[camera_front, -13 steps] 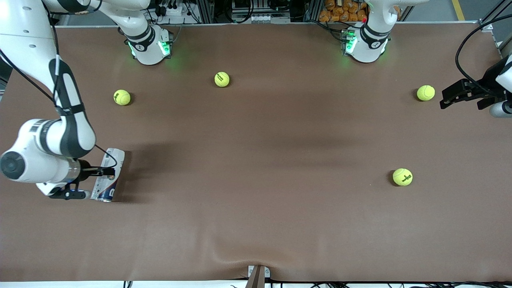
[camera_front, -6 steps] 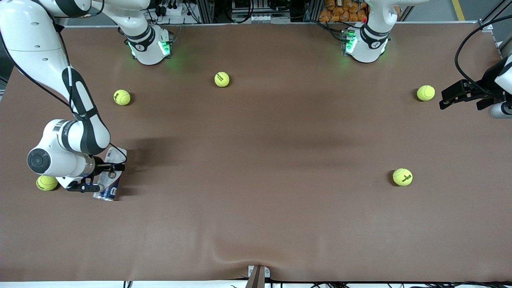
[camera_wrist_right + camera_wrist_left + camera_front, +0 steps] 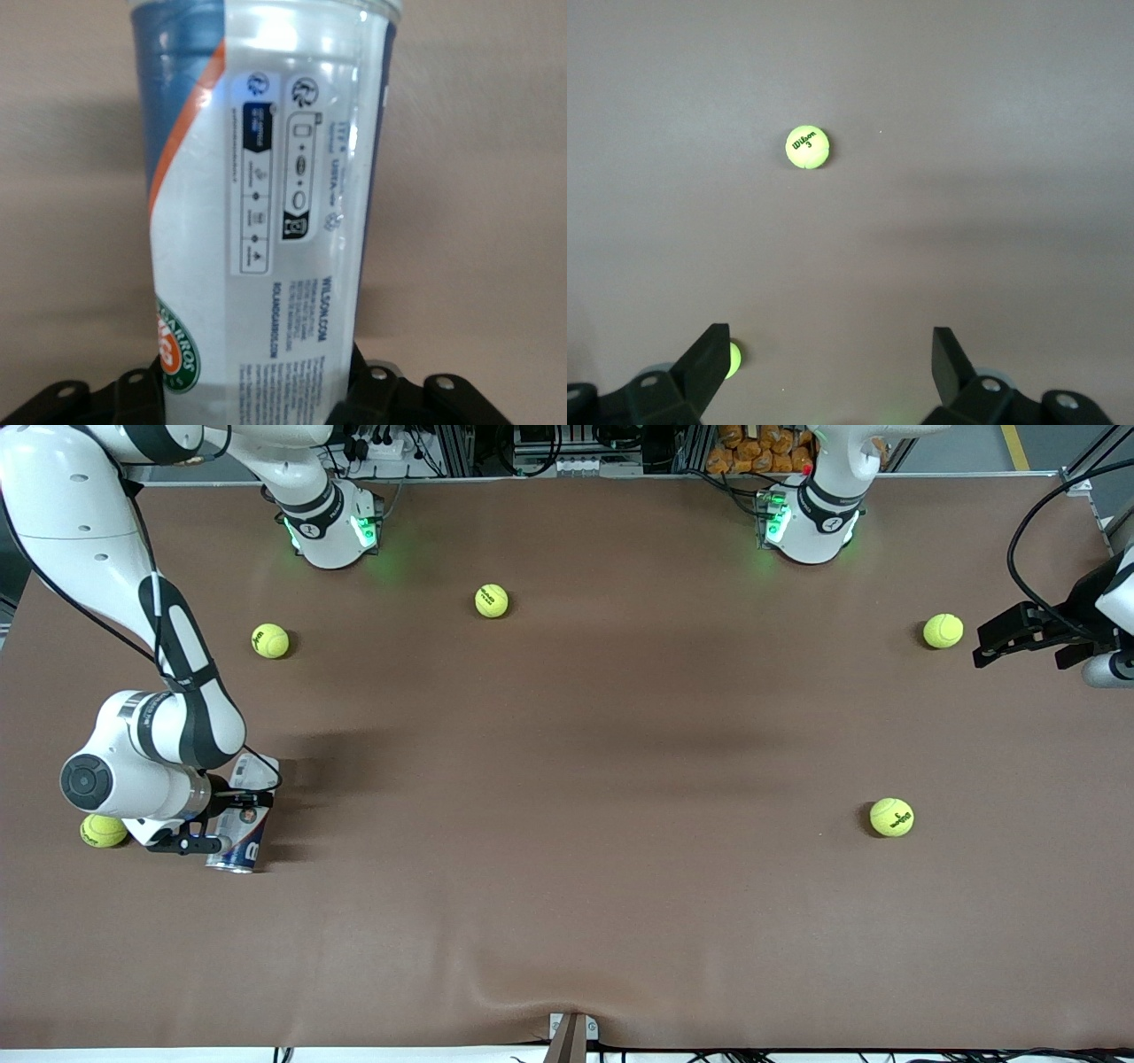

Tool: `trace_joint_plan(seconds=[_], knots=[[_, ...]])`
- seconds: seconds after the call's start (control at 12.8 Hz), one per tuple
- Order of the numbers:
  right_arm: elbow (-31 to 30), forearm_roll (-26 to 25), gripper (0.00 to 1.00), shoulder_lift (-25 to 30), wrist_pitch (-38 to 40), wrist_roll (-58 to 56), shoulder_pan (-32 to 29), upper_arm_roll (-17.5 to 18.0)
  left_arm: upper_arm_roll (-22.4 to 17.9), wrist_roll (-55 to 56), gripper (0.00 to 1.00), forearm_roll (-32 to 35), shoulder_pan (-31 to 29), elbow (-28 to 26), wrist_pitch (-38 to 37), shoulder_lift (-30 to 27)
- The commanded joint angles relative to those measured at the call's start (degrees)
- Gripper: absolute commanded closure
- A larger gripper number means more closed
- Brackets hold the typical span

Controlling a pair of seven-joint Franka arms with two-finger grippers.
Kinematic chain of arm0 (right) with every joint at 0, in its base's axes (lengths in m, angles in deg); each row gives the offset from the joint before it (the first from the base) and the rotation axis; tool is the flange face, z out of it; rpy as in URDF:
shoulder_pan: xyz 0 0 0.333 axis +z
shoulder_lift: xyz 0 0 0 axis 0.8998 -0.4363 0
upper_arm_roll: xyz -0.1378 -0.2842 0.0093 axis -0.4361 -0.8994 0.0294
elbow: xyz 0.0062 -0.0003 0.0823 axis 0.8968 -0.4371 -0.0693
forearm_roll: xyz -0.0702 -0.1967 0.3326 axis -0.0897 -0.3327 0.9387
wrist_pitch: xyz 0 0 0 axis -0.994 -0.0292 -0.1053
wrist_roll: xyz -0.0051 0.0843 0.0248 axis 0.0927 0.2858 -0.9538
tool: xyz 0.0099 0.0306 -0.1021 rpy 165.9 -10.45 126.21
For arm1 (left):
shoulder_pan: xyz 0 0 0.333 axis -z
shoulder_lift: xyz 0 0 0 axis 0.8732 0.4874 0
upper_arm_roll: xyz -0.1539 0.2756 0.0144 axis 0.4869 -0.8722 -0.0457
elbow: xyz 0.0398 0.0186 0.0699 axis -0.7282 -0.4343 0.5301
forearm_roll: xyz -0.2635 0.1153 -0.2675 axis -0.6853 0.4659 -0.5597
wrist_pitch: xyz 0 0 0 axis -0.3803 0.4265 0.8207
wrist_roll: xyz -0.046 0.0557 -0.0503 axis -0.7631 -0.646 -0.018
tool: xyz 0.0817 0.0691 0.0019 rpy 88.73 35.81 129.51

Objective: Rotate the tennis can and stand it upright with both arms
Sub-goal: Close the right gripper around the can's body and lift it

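Brown cloth surface [image 3: 567,886], wide, wrinkled at the edge nearest the front camera; landmark for all places below: tennis can [image 3: 241,815].

Tennis can: at the right arm's end of the surface; clear cylinder with white and dark-blue label, orange stripe and round logo showing in the right wrist view [image 3: 266,204]; dark end nearer the front camera, pale end farther; exact tilt cannot be told.

Right hand [image 3: 211,821]: at the can's midsection, reaching in from the side toward the right arm's end; closing its fingers on the can; can fills the right wrist view, flanked by the black finger mounts.

Left hand [image 3: 999,640]: well apart from the can, at the left arm's end of the surface, hanging over bare cloth; fingers [image 3: 707,359] spread wide, holding nothing; waiting.

Tennis balls: one [image 3: 103,831] just beside the right hand, farther toward the right arm's end than the can; one [image 3: 270,640] farther from the front camera than the can; one [image 3: 491,600] farther again; two [image 3: 890,817] [image 3: 942,631] well apart from the can, toward the left arm's end.

Step in hand, by judgement: grasp being closed, rotation toward upright not yet begun.

Next move calls for: steady turning about the lower end; firm pinch on slippery plastic; base set flat before release.
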Motion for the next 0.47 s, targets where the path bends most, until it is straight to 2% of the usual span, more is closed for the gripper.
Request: trace_joint_plan(seconds=[0.0,0.23,0.39], knots=[[3.68,-0.54,0.50,-0.19,0.46,-4.15,3.18,0.10,0.20,-0.50,0.00,-0.60,-0.57,0.35,-0.59,0.01],[7.55,-0.19,0.49,0.60,2.92,-13.47,8.97,0.54,0.20,-0.50,0.00,-0.60,-0.57,0.26,-0.59,0.01],[9.66,-0.19,0.48,0.51,3.27,-18.22,15.55,0.54,0.20,-0.50,0.00,-0.60,-0.57,0.35,-0.59,0.28]])
